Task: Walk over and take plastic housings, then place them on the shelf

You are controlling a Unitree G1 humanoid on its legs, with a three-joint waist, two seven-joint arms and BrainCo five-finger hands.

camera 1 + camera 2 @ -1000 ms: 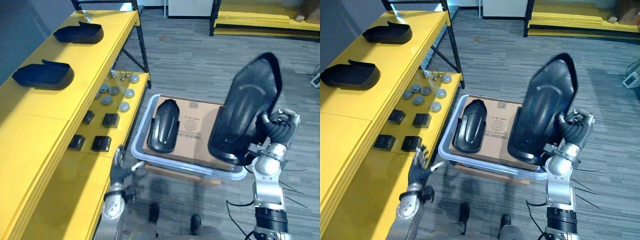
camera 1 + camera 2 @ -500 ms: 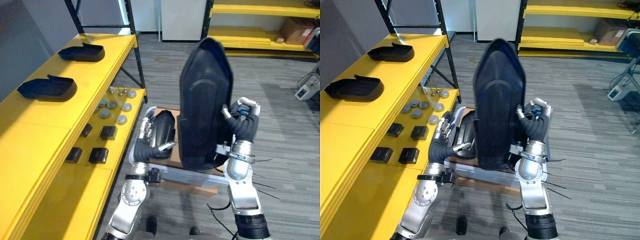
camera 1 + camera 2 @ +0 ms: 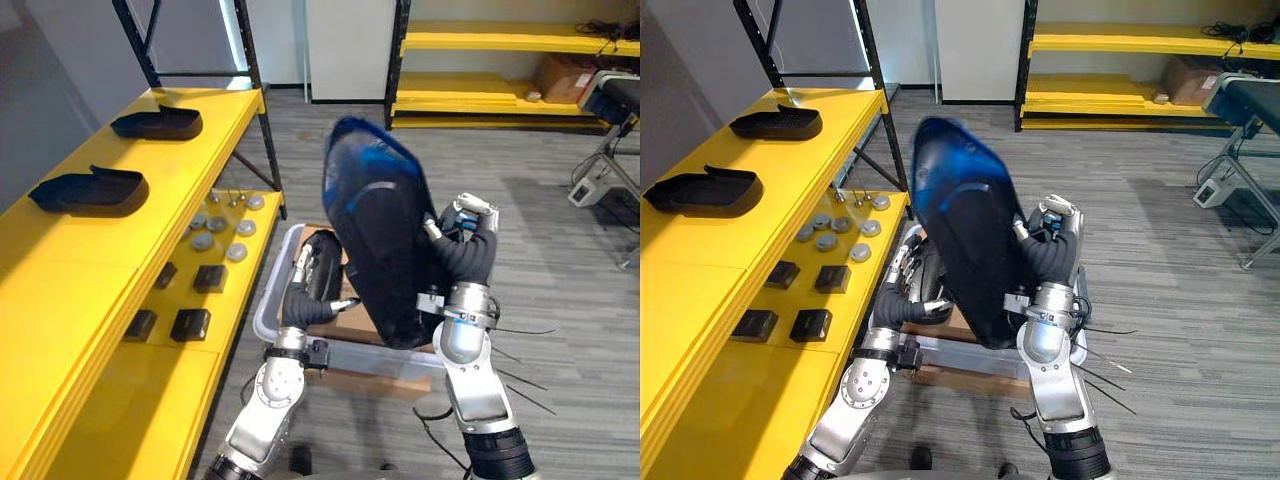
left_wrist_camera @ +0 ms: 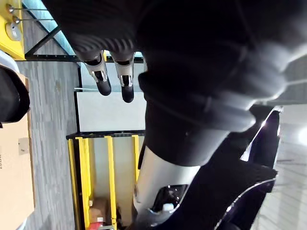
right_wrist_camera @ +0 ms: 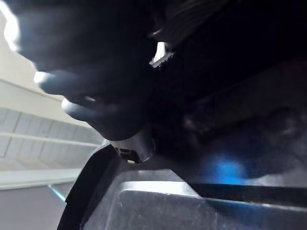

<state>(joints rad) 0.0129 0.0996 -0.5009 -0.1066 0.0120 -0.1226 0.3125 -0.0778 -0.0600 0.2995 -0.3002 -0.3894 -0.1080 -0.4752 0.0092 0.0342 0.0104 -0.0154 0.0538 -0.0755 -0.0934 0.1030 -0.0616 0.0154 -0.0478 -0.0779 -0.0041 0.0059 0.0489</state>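
Note:
A large black plastic housing [image 3: 385,235] stands upright in the air above the grey bin [image 3: 266,302], leaning a little to the left. My right hand [image 3: 463,255] is shut on its right edge; in the right wrist view the housing's [image 5: 201,158] dark inner face is right against the fingers. My left hand [image 3: 308,292] is open beside the housing's lower left edge, its fingers [image 4: 114,80] straight; whether it touches, I cannot tell. A second black housing [image 3: 331,250] lies on a cardboard box [image 3: 350,318] in the bin, partly behind my left hand. Two more housings [image 3: 90,190] [image 3: 158,123] rest on the yellow shelf [image 3: 60,270].
The shelf's lower level [image 3: 150,400] carries small black blocks [image 3: 190,325] and grey discs [image 3: 212,232]. A black shelf post [image 3: 262,130] stands by the bin. Further yellow racks [image 3: 500,85] line the far wall, and grey equipment [image 3: 610,100] stands at the right. Grey floor lies open to the right.
The camera has risen. My right hand has brought the large housing up and leftward, now tilted left. My left hand rose from low by the shelf to the housing's lower left edge.

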